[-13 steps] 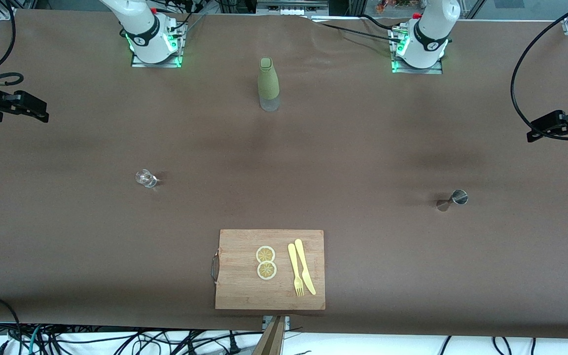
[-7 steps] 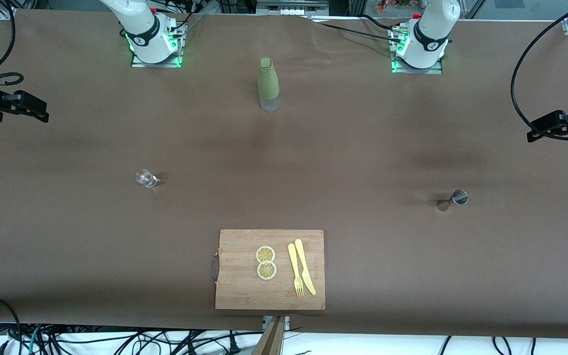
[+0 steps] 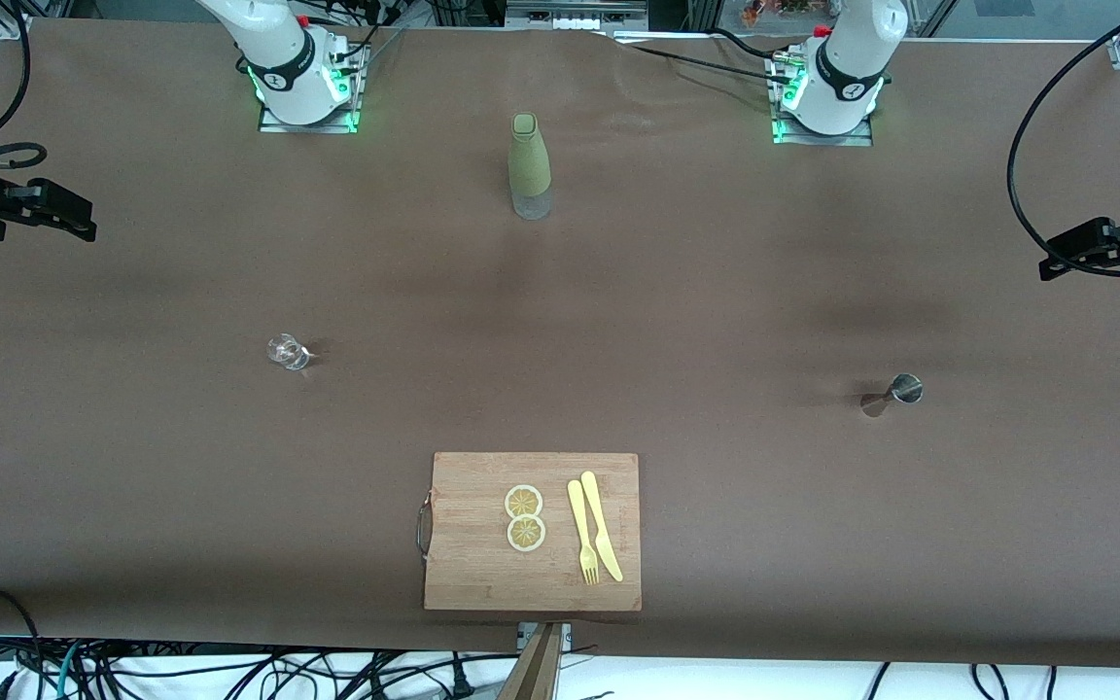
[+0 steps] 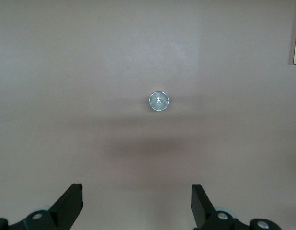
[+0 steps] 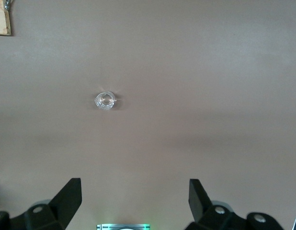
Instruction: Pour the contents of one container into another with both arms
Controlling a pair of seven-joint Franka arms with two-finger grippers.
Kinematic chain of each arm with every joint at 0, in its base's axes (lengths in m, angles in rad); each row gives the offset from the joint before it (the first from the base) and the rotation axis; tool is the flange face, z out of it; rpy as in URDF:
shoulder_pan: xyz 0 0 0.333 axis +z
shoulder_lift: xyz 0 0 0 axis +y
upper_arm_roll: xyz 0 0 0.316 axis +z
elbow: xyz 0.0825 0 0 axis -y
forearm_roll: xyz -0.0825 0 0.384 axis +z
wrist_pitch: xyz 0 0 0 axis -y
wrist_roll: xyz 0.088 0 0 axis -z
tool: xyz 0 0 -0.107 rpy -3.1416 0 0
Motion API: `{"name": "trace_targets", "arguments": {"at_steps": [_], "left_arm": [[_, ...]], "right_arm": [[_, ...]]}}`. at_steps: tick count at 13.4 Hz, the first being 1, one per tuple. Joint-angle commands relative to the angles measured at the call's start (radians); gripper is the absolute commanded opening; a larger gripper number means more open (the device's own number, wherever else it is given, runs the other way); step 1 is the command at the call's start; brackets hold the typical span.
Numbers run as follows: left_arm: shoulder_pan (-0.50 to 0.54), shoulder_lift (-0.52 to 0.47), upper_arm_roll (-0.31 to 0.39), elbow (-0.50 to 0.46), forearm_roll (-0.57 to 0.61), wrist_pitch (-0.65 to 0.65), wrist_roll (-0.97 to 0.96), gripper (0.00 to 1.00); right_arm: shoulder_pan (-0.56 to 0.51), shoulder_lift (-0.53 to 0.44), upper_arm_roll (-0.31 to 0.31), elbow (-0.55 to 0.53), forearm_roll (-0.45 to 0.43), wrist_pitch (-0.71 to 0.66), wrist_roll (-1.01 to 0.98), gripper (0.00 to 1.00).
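Glass cup [image 5: 105, 101] on table, well apart from right hand [image 5: 133, 199].

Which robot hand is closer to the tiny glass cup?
The right. The right gripper hangs open, high over the table at its own end, where the glass cup stands. The left gripper, also open, hangs over the other end, by the jigger.

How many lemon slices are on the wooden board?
2: one lemon slice and a second slice touching it, nearer the front camera, both on the cutting board beside the fork.
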Motion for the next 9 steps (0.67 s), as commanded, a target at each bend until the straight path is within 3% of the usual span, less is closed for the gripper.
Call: {"name": "trace_targets", "arguments": {"at_steps": [1,6,9], "left_arm": [[-0.005,-0.009,-0.002,-0.006,0.032,0.009,-0.002,1.0],[-0.005,-0.007,-0.002,-0.006,0.033,0.007,0.001,1.0],[0.013,0.031,0.001,-0.003,0.024,0.042,0.215,1.0]], "right_arm": [[-0.006,0.006,-0.001,0.021,0.015,-0.004,-0.015,0.99],[-0.006,0.006,-0.001,0.021,0.015,-0.005,-0.013,0.99],[-0.009,0.012,-0.002,0.021,0.014,-0.004,-0.015,0.99]]}}
